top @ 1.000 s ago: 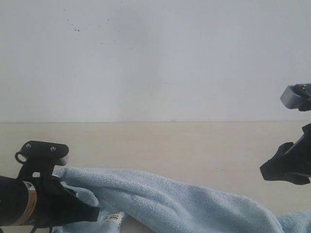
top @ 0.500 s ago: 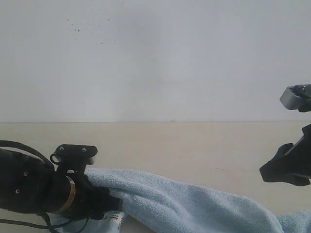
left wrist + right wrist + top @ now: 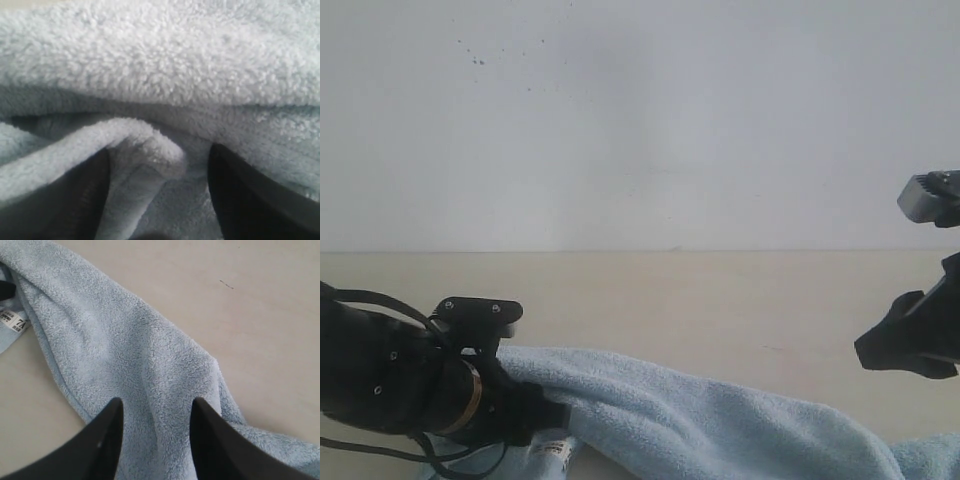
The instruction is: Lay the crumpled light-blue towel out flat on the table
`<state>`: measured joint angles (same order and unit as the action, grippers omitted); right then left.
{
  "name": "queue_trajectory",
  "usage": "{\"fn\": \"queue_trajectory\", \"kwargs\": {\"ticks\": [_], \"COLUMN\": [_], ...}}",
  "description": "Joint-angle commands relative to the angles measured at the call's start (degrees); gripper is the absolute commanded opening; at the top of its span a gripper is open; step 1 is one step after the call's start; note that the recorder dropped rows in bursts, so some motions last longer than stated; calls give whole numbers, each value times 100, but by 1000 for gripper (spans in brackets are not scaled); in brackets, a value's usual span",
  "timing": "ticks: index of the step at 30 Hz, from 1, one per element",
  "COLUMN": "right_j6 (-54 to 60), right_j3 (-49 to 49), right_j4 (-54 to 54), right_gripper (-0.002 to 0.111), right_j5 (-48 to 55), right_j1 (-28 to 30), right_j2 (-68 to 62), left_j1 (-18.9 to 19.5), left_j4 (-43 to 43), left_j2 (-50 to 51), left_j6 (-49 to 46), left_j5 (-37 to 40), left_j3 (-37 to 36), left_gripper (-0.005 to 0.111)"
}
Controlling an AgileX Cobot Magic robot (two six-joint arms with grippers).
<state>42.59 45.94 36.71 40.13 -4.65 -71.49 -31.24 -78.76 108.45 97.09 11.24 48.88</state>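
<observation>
One bunched light-blue towel (image 3: 720, 420) on the beige table (image 3: 720, 300)

The exterior view sits well above the counter (image 3: 740, 300), and looks level across it to the wall (image 3: 640, 120). The left wrist view is pressed close against the towel (image 3: 160, 65), whose pile fills it. The right wrist view looks down from higher, taking in towel, label (image 3: 14, 319) and bare counter, all of which the exterior view also shows.
</observation>
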Motion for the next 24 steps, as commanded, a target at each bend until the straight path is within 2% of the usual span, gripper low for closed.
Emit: {"fn": "queue_trajectory", "kwargs": {"ticks": [1, 5, 7, 8, 12, 15, 21, 24], "right_j6": [36, 36, 36, 36, 36, 36, 36, 36], "right_j3": [-13, -13, -13, -13, -13, -13, -13, -13], "right_j4": [23, 45, 45, 45, 45, 45, 45, 45], "right_gripper": [42, 42, 42, 42, 42, 42, 42, 42], "right_j5": [-42, -53, -53, -53, -53, -53, -29, -29], "right_j1": [9, 9, 9, 9, 9, 9, 9, 9], "right_j2": [-5, -5, -5, -5, -5, -5, -5, -5], "left_j1": [-10, -10, -10, -10, -10, -10, -10, -10], "left_j4": [-5, -133, -156, -156, -238, -412, -416, -387], "left_j2": [-10, -10, -10, -10, -10, -10, -135, -624], "left_j6": [100, 100, 100, 100, 100, 100, 100, 100], "left_j5": [236, 243, 253, 281, 511, 524, 524, 702], "left_j3": [36, 50, 50, 50, 50, 50, -50, -520], "left_gripper": [56, 55, 51, 47, 19, 4, 4, 4]}}
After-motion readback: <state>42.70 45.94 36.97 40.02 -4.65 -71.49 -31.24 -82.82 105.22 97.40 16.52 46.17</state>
